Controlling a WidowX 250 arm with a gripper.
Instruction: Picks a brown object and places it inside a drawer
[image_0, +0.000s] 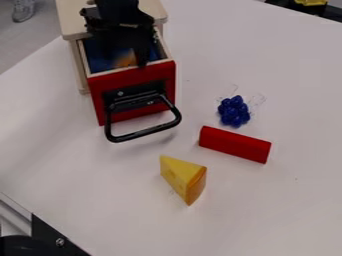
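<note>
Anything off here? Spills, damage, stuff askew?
Only faint scribbly lines on the white tabletop by the dark-blue bumpy cluster; they look like stray pen marks. No visible spill or breakage. The red-fronted wooden drawer is open, which fits the task.

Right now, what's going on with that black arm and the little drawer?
The robot arm has its claw at the open red-fronted drawer, near an orange-brown object inside; whether it grips that, I can't tell. A cheese wedge, a red block and a blue cluster lie on the table.
</note>
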